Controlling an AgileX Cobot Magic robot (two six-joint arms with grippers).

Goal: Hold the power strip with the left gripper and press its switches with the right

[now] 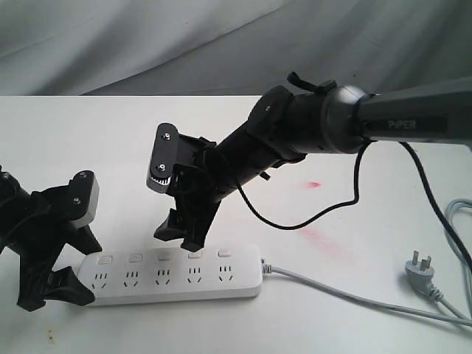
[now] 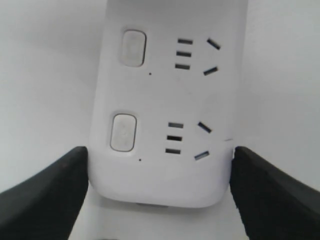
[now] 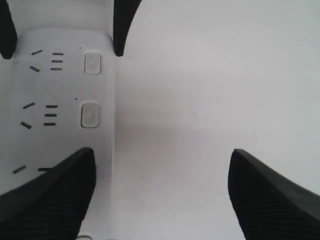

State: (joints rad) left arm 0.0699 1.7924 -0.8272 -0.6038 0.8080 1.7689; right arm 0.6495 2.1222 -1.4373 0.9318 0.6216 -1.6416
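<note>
The power strip lies flat on the white table, along the near edge and a little left of the middle, with its sockets facing up and its row of switches on the far side. The left claw sits at the strip's left end. One jaw is on the far side of the strip and the other on the near side, and both look pressed against it, so it is pinching that end. The right claw comes down at a slant from a thick dark arm marked "PIPER". Its jaws are spread wide, one over the strip near the third switch from the left and the other over bare table just beyond the far edge. I can't tell whether the lower jaw actually touches the strip. A black cable loops down from that arm. From the strip's right end a grey cord runs off to the right, and its plug lies on the table near the right edge. Two faint red smudges mark the table right of the strip, and grey cloth hangs at the far side.
</note>
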